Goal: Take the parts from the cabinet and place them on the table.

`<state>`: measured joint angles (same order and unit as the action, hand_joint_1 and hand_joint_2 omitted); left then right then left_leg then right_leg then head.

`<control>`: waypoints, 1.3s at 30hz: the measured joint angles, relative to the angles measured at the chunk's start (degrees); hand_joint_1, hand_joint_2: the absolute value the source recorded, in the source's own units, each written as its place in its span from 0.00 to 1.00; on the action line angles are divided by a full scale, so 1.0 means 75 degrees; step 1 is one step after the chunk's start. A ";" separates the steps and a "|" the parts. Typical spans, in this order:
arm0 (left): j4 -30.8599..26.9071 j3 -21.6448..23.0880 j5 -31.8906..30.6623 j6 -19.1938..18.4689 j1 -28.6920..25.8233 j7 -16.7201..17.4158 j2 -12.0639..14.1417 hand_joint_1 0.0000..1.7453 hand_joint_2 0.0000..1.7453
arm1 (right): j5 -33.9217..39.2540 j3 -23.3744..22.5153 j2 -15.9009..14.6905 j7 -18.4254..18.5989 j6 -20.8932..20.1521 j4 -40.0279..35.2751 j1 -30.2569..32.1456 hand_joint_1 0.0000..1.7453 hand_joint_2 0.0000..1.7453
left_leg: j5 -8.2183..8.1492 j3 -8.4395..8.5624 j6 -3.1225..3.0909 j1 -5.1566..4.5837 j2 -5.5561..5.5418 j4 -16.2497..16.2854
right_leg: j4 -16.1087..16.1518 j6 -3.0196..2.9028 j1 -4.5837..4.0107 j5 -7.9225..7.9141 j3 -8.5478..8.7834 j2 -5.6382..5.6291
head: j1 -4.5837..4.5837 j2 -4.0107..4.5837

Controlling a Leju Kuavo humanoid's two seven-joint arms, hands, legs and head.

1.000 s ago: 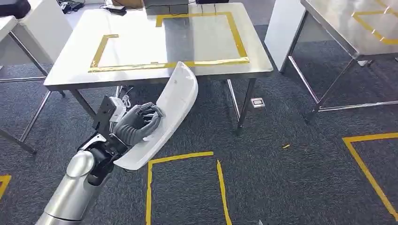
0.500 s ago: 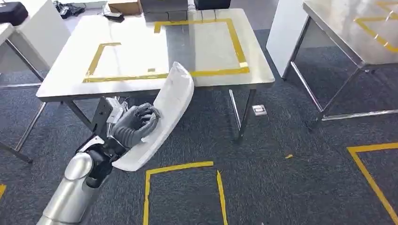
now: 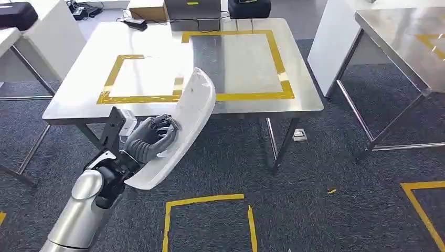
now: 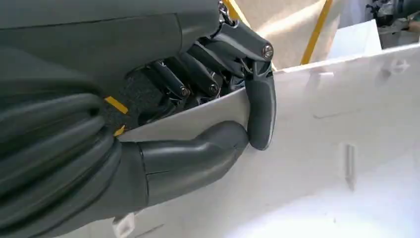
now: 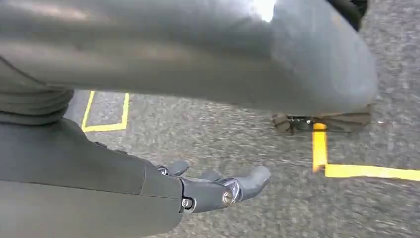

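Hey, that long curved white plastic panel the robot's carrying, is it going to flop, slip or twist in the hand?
The long curved white plastic panel probably stays stiff: it holds its curve well past the left hand. It looks smooth and glossy, so it may slip. Gripped on one edge near its middle, it could twist.

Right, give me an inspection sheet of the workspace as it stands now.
Surface: steel table ahead, marked with yellow tape rectangles; nothing lies inside them.
Job's things: long curved white part, held in the air short of the table's near edge, not yet placed.
Clutter: cardboard box, grey case and black bag along the far edge.
Hands: left hand grips the white part, thumb on one face and fingers on the other; right hand hangs over the carpet, open.
Cables: black adapter and cord at the far left corner.
Surroundings: grey carpet with yellow tape squares; second steel table to the right.
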<state>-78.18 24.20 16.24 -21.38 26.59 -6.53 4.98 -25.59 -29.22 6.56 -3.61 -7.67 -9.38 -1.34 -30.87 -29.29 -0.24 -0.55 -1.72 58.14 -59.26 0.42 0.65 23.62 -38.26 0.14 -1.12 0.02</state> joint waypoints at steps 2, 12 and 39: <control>-0.0006 -0.0009 0.0012 -0.0003 0.0021 -0.0018 0.0003 1.00 1.00 | -0.0006 0.0000 0.0006 0.0000 0.0023 0.0000 0.0009 0.00 0.00 | 0.0069 0.0126 0.0086 -0.0005 0.0000 0.0053 | 0.0036 -0.0132 0.0020 0.0020 0.0062 0.0003 | 0.0003 0.0000; 0.0038 -0.0015 0.0017 0.0000 0.0003 -0.0003 0.0003 1.00 1.00 | -0.0012 -0.0003 0.0015 -0.0006 0.0044 0.0000 0.0017 0.00 0.00 | 0.0098 -0.1399 0.0155 0.0066 0.0185 0.0873 | 0.0085 -0.0239 0.0047 0.0824 0.1151 -0.0028 | -0.0038 0.0000; 0.0157 -0.0026 0.0015 0.0012 -0.0030 -0.0003 -0.0038 1.00 1.00 | -0.0038 -0.0006 0.0026 -0.0020 0.0058 0.0006 0.0003 0.00 0.00 | -0.0543 -0.1758 0.0258 0.0083 0.0164 0.2441 | 0.0192 -0.0287 0.0021 0.0352 0.0651 -0.0043 | -0.0076 0.0000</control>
<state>-77.00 24.00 16.35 -21.29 26.37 -6.56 4.70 -25.88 -29.27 6.75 -3.76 -7.23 -9.33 -1.32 -34.94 -42.47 1.69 0.07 -0.49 76.45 -57.82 -1.74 0.80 26.26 -33.38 -0.18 -1.68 0.02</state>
